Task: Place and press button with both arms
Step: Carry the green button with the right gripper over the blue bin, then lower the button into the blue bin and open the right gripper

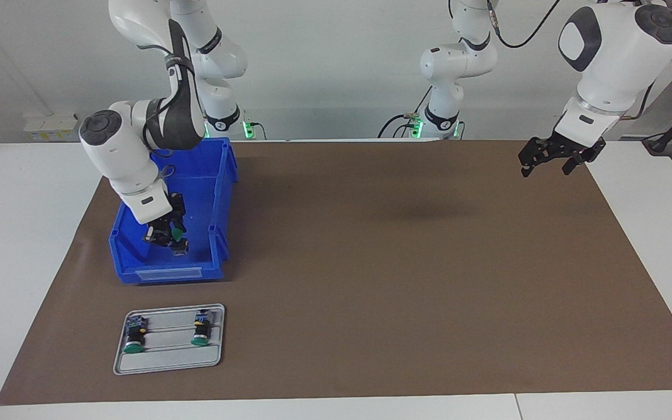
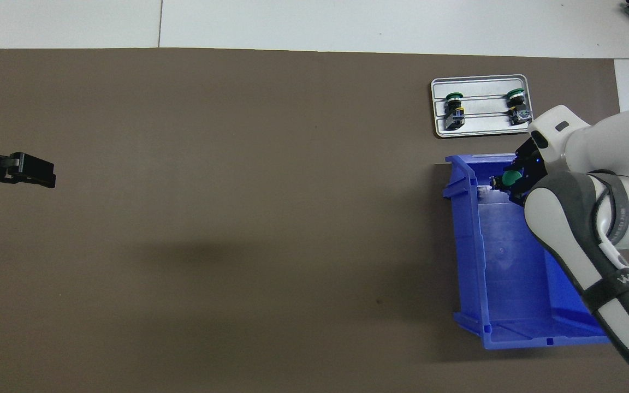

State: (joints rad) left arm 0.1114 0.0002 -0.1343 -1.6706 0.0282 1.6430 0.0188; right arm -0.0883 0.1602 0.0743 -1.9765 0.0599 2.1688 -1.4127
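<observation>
Our right gripper [image 1: 168, 236] pinched the button [image 1: 178, 235] over the blue bin [image 1: 219, 192]; our left gripper [image 1: 548, 159] waited, fingers spread, above the mat [image 1: 400, 262].

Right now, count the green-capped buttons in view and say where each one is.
3. Two lie on the grey tray: one at its outer end, one beside it. The third is held by the right end effector over the blue bin.

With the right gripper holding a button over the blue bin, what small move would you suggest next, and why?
Probably lower it into the blue bin and let it go: the right gripper is shut on the button over the blue bin.
</observation>
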